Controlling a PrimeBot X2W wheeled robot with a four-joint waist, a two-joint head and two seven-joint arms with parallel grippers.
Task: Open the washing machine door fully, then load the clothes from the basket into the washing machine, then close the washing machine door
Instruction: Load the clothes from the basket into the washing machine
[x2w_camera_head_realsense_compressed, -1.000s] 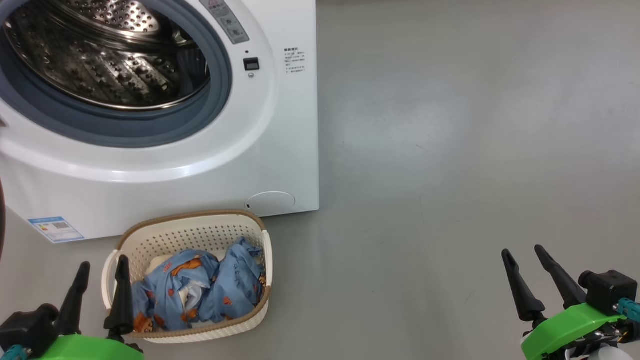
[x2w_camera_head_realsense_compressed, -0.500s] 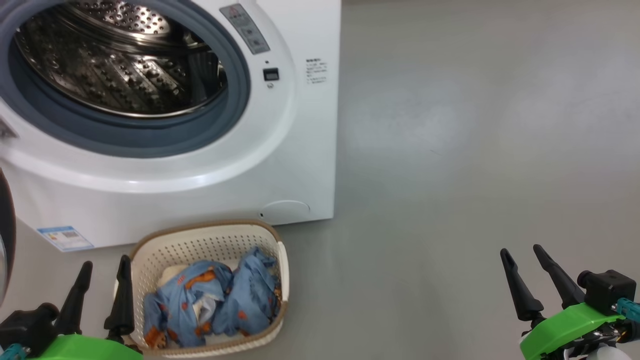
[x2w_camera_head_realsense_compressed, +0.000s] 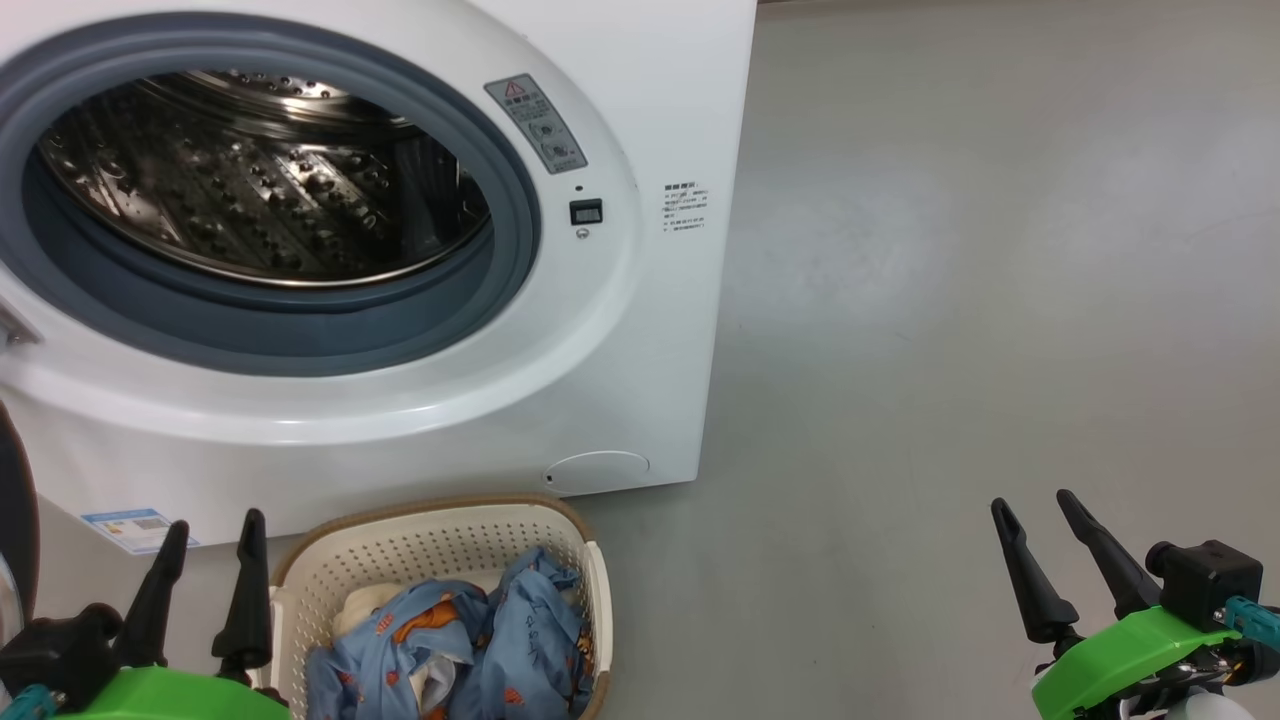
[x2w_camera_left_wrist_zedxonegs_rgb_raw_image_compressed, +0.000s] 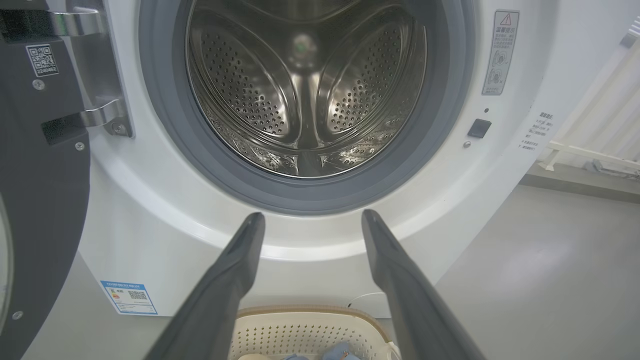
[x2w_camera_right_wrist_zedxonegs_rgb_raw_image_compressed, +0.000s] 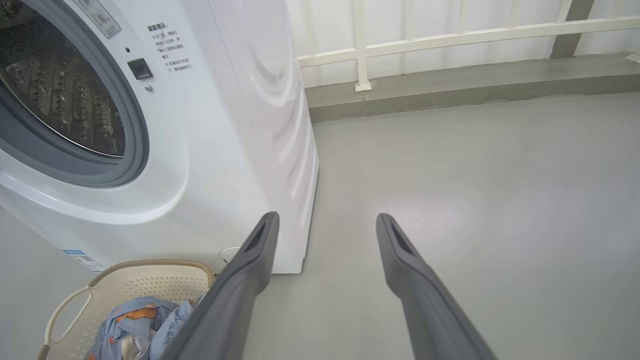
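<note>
The white washing machine stands open, its steel drum bare inside the grey gasket. Its door is swung out to the left, and its black rim also shows at the head view's left edge. The cream basket sits on the floor in front of the machine, with the blue bear-print clothes inside. My left gripper is open and empty just left of the basket. In the left wrist view my left gripper points at the drum, above the basket. Far to the right, my right gripper is open over bare floor.
Grey floor stretches to the right of the machine. A white railing and a low kerb run behind it. The right wrist view shows the basket and clothes at lower left of my right gripper.
The head camera has moved: machine and basket now sit further right and lower in the picture, with the door's rim showing at the left. Both grippers stay open in the same spots.
</note>
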